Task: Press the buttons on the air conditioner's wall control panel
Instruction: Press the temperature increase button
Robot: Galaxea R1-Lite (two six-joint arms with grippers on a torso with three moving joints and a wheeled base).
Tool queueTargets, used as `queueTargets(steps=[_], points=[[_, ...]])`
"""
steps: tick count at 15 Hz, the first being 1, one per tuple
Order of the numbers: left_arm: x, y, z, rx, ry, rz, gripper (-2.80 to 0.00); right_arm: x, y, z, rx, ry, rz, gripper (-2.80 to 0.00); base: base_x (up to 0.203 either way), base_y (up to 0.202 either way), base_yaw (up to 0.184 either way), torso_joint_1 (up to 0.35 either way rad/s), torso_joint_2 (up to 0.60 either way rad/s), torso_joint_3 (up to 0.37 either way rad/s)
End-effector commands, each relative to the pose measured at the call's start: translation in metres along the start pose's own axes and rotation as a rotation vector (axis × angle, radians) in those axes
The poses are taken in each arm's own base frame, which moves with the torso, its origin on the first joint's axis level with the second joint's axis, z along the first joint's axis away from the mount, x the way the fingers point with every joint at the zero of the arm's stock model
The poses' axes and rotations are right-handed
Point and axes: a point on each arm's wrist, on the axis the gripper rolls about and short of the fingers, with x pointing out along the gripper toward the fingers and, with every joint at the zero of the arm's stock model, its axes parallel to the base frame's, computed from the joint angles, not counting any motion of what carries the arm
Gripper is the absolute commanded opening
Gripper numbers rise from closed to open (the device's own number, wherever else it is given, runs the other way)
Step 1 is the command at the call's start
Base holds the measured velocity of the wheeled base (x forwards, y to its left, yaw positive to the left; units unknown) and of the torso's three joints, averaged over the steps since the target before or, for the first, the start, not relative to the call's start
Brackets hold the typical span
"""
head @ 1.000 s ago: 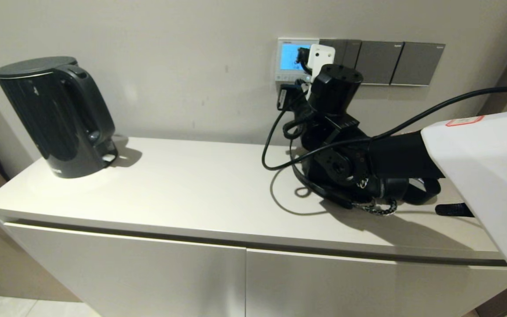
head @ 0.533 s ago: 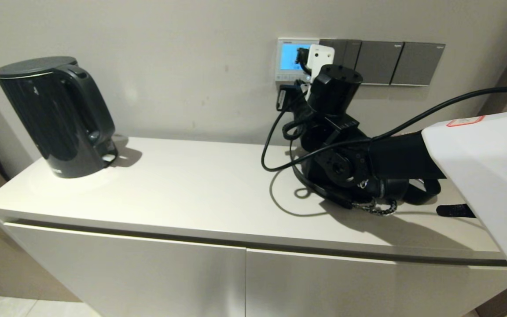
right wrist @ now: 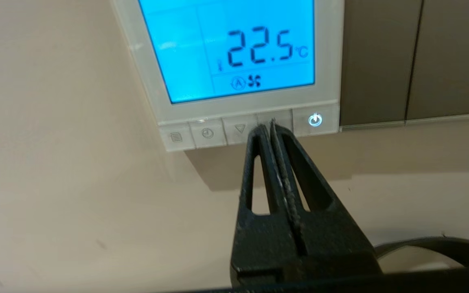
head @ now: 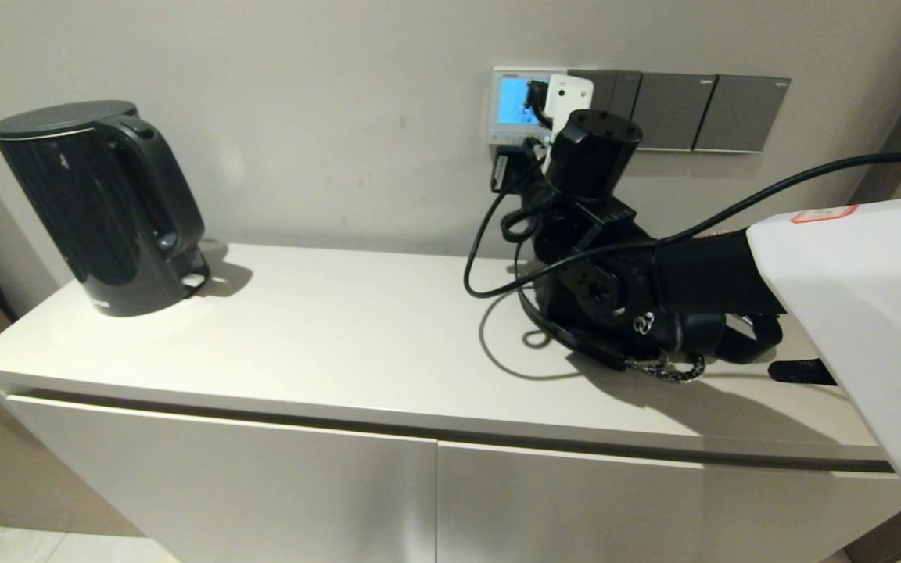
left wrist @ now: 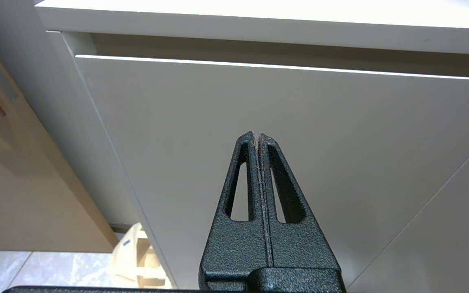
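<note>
The white wall control panel [head: 507,78] hangs on the wall, its screen [right wrist: 226,44] lit blue and reading 22.5 °C. Its row of pale buttons [right wrist: 208,133] runs along the bottom edge, with a lit power button [right wrist: 315,120] at one end. My right gripper [right wrist: 268,126] is shut and empty, its tips at the button between the down-arrow button [right wrist: 239,129] and the power button. In the head view the right wrist [head: 591,148] hides the panel's right part. My left gripper [left wrist: 257,136] is shut and empty, parked low before the cabinet door [left wrist: 234,101].
Grey switch plates [head: 708,113] sit right of the panel. A black electric kettle [head: 102,203] stands at the left end of the white cabinet top [head: 325,336]. Black cables [head: 489,250] loop from the right arm over the top.
My right gripper has moved slightly up and toward the wall, closing on the button row. The left arm has not moved.
</note>
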Motion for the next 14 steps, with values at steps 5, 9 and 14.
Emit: queueTargets(steps=[5, 9, 14], points=[[0.0, 0.0, 0.0, 0.0, 0.001, 0.001, -2.8, -0.002, -0.001, 0.002, 0.003, -0.004, -0.004, -2.8, 0.0, 0.0, 0.0, 0.0, 0.0, 0.0], [0.0, 0.0, 0.0, 0.0, 0.001, 0.001, -2.8, -0.012, -0.004, 0.021, 0.022, -0.026, 0.003, -2.8, 0.0, 0.0, 0.0, 0.0, 0.0, 0.0], [0.0, 0.0, 0.0, 0.0, 0.001, 0.001, -2.8, -0.034, -0.02, 0.059, 0.035, -0.042, -0.003, -2.8, 0.0, 0.0, 0.0, 0.0, 0.0, 0.0]])
